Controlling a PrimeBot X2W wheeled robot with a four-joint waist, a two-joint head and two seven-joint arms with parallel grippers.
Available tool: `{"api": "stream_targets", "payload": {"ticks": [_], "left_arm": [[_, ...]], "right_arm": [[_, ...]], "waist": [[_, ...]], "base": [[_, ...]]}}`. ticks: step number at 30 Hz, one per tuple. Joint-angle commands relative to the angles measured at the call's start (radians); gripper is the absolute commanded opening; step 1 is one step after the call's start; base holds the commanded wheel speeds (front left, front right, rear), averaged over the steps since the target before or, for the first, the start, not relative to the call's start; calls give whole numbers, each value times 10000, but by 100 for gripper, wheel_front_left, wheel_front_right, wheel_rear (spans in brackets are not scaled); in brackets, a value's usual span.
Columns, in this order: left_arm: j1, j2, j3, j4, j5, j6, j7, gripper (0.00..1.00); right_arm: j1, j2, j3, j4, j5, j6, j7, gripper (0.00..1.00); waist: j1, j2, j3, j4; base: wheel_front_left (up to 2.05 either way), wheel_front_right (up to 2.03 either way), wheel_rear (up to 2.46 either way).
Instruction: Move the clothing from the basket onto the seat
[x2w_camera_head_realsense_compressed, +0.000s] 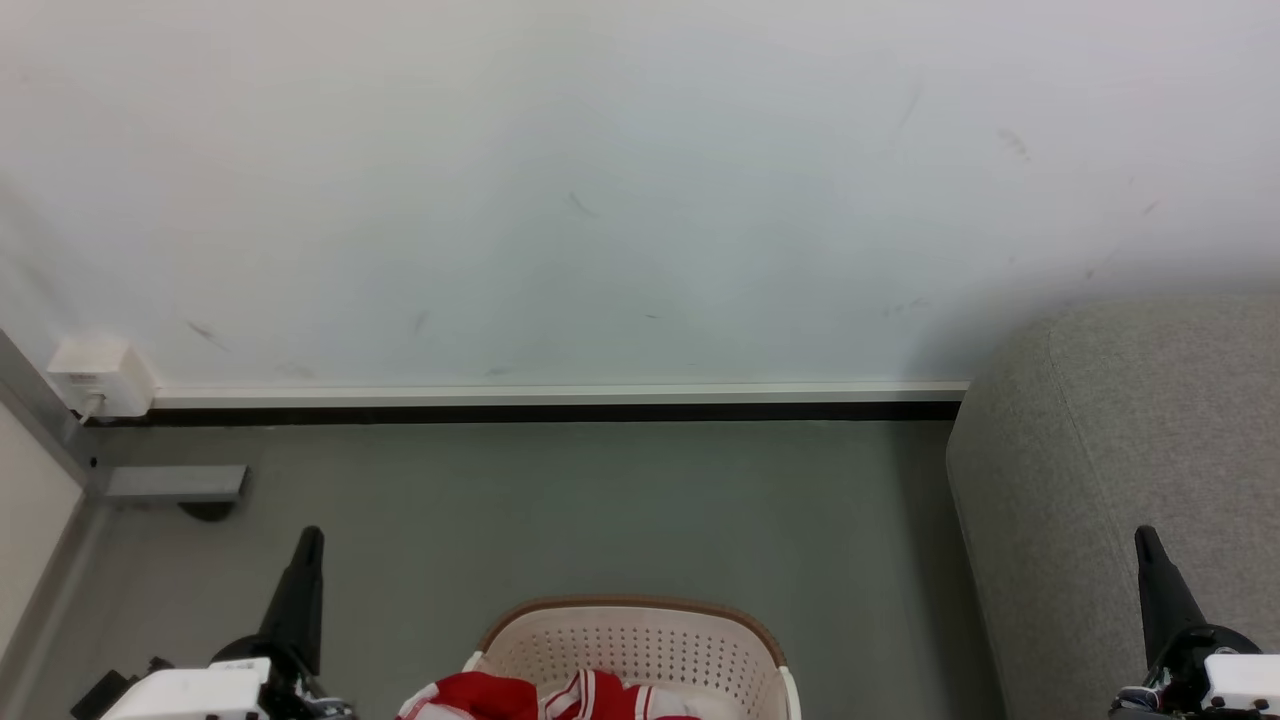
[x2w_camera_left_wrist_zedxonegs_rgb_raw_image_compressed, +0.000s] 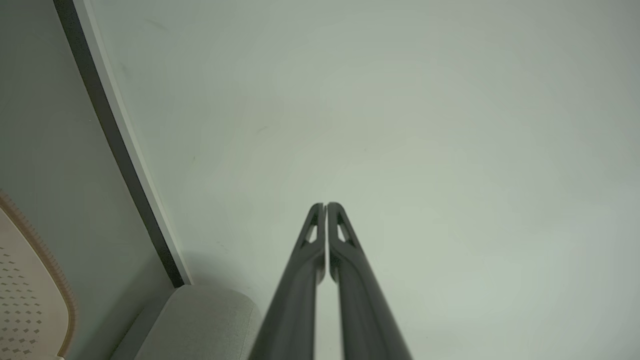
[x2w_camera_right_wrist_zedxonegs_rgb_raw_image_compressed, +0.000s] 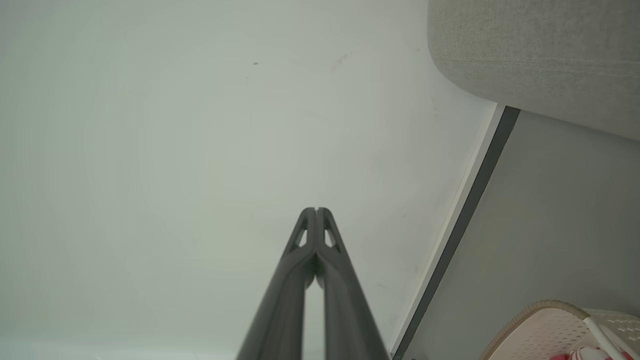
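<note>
Jersey (x2w_camera_head_realsense_compressed: 480, 696): basket's (x2w_camera_head_realsense_compressed: 620, 606) left side. Left hand (x2w_camera_head_realsense_compressed: 309, 545): just left of basket, nearer, clenched, empty. Right hand (x2w_camera_head_realsense_compressed: 1148, 546): well right of basket, clenched, empty.

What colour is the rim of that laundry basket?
Brown, running round a cream-white perforated basket. It shows best in the head view.

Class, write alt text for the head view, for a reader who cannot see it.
A cream basket holding red-and-white clothing sits on the grey floor at bottom centre, before a white wall. A grey sofa stands at the right; the left gripper and right gripper, both shut, point up from the lower corners.
</note>
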Motion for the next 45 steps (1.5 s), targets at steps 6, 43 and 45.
{"api": "stream_targets", "payload": {"ticks": [6,43,45], "left_arm": [[-55,23,19,-26,-124,-53,48,0],[-55,23,18,-26,-124,-54,48,0],[-55,23,18,-26,-124,-54,48,0]], "right_arm": [[-57,-70,-36,-51,14,-23,39,0],[-57,-71,-34,-51,13,-23,39,0],[-57,-71,-34,-51,13,-23,39,0]], "waist": [[0,0,0,0],[0,0,0,0],[0,0,0,0]], "base": [[0,0,0],[0,0,0],[0,0,0]]}}
